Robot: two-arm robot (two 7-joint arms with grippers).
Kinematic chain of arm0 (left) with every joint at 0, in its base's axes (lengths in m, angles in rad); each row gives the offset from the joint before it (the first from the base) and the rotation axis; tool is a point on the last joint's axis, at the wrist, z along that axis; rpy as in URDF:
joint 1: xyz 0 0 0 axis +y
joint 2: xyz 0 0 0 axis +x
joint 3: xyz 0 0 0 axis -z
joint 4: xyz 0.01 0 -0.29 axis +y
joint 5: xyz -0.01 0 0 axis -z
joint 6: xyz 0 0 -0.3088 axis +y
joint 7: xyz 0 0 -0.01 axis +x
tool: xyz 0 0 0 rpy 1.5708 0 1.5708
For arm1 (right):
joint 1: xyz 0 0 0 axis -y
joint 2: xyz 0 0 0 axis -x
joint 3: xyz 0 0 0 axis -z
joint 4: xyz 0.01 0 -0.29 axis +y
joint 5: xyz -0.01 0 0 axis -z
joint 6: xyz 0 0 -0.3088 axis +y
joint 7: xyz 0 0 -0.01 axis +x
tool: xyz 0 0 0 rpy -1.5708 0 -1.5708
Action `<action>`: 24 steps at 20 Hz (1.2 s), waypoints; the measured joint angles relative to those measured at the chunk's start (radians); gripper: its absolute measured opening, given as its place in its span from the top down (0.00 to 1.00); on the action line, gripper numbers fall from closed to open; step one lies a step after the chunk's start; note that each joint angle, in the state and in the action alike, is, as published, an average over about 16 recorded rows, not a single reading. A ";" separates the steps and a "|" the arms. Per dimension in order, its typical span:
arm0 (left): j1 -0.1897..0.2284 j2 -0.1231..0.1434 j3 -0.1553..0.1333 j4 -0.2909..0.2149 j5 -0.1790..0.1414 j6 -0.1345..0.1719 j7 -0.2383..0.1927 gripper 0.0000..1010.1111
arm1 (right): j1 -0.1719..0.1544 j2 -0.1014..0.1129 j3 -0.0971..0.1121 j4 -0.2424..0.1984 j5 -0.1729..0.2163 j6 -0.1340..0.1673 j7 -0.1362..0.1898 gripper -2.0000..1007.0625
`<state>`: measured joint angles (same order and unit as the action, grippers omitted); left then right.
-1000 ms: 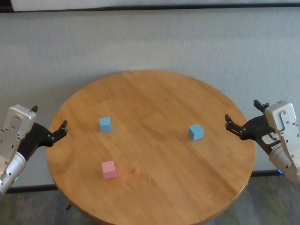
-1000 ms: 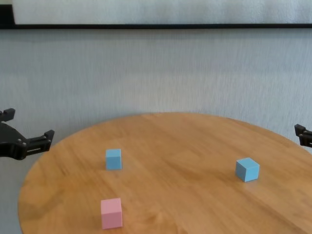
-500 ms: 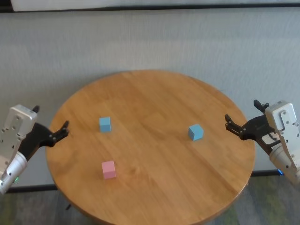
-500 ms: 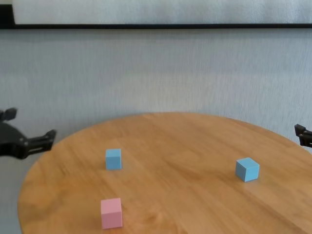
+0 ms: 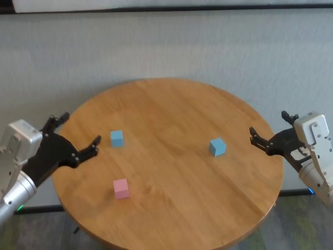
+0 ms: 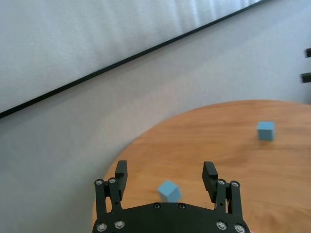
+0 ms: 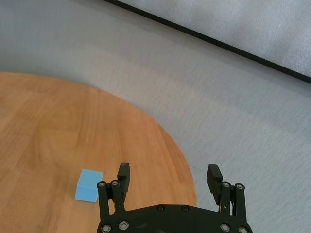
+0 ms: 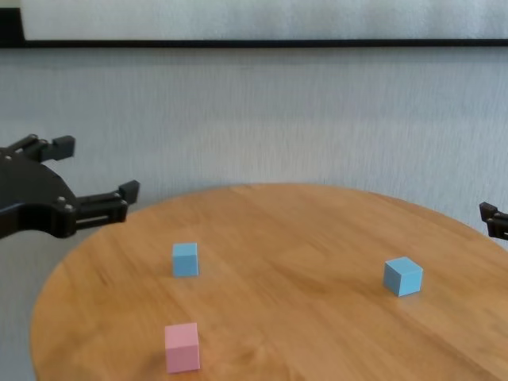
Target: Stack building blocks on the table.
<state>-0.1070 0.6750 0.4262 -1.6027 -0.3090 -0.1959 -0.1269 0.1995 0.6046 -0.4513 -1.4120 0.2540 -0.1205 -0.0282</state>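
Nothing stacked yet: all three blocks sit singly and well apart on the surface (image 5: 171, 109). Pink block (image 5: 120, 188) near-left; left blue block (image 5: 116, 138) farther back on the left; right blue block (image 5: 217, 147) on the right side. Left gripper (image 5: 77, 136) is above the left rim of the surface, raised clear of it, fingers (image 6: 121, 174) spread wide with nothing between them and touching nothing; in the left wrist view the left blue block appears in line with the gap between the fingers, a little ahead. Judgement: the step in hand is the left arm's approach to a first pick, most likely that left blue block. To do it well: centre the gap over the block, square the fingers to two opposite flat faces, not across corners, come straight down so neither fingertip clips the top edge and shoves the cube, and close only once the pads are below the upper edge. Right gripper (image 5: 270, 134) is parked just off the right rim of the surface, fingers likewise released and empty, right blue block near but apart from it.
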 joint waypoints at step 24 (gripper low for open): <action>-0.032 0.003 0.062 0.070 -0.079 0.048 -0.322 0.01 | 0.000 0.000 0.000 0.000 0.000 0.000 0.000 0.01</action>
<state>-0.1389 0.6778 0.4887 -1.5327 -0.3883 -0.1480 -0.4493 0.1995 0.6047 -0.4513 -1.4120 0.2540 -0.1205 -0.0282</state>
